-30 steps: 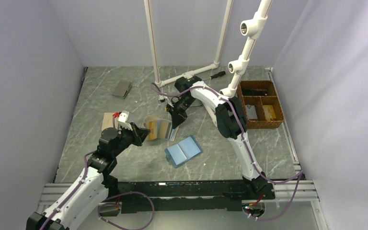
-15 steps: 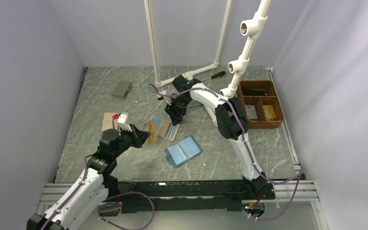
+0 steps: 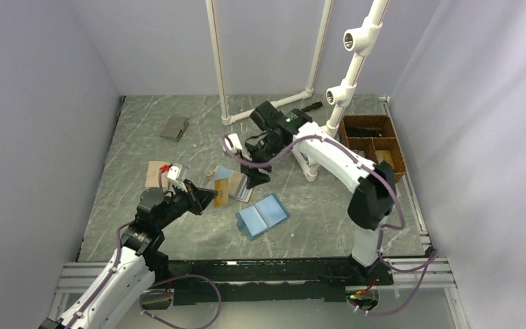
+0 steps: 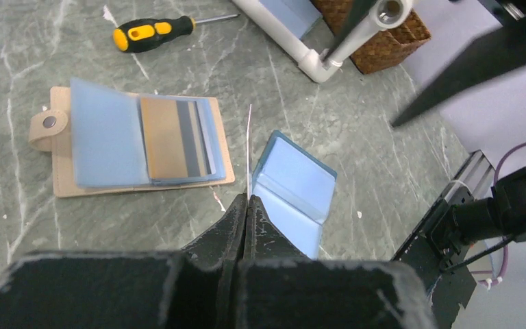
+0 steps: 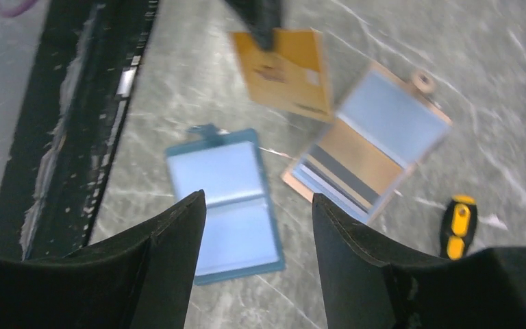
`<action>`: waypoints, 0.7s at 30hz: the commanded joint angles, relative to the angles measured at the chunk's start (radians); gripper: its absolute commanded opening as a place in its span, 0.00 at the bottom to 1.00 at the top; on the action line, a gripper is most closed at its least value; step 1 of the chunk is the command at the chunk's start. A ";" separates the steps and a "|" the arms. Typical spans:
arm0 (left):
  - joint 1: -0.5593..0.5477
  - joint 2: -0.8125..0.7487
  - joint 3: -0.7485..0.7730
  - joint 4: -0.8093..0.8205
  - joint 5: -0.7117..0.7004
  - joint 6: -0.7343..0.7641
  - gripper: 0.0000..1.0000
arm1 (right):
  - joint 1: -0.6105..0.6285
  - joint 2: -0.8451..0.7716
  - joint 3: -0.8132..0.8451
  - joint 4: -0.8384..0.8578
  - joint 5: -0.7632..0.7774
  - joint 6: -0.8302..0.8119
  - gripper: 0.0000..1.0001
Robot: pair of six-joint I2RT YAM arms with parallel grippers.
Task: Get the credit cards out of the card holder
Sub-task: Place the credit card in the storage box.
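Note:
The tan card holder (image 3: 233,181) lies open and flat on the table, blue-grey panels up, also seen in the left wrist view (image 4: 130,145) and the right wrist view (image 5: 377,140). A tan credit card with a grey stripe (image 4: 177,137) (image 5: 351,161) sits in its right panel. My left gripper (image 3: 205,197) (image 4: 248,200) is shut on an orange credit card (image 3: 220,192) (image 5: 284,65), edge-on in its own view, held clear of the holder on its near-left side. My right gripper (image 3: 255,173) (image 5: 257,200) hovers open above the holder's right edge, with nothing between its fingers.
A light-blue, darker-edged bifold (image 3: 262,215) (image 4: 294,192) lies open just near-right of the holder. A yellow-black screwdriver (image 4: 152,31) (image 5: 459,221) lies beyond it. A small grey wallet (image 3: 174,127) is at the back left, a wicker basket (image 3: 373,147) at the right, white pipes (image 3: 274,106) at the back.
My right gripper opened and let go of the holder, which dropped flat, then lifted away as the arm swung. My left gripper kept hold of the orange card.

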 commanded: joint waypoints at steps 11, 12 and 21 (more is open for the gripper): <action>-0.027 0.087 0.002 0.233 0.258 0.032 0.00 | 0.066 -0.198 -0.173 -0.004 0.056 -0.108 0.65; -0.036 0.094 0.004 0.237 0.256 0.035 0.00 | 0.068 -0.192 -0.171 -0.001 0.058 -0.098 0.65; -0.118 0.170 0.020 0.293 0.232 0.056 0.00 | 0.098 -0.120 -0.180 0.067 0.021 0.003 0.64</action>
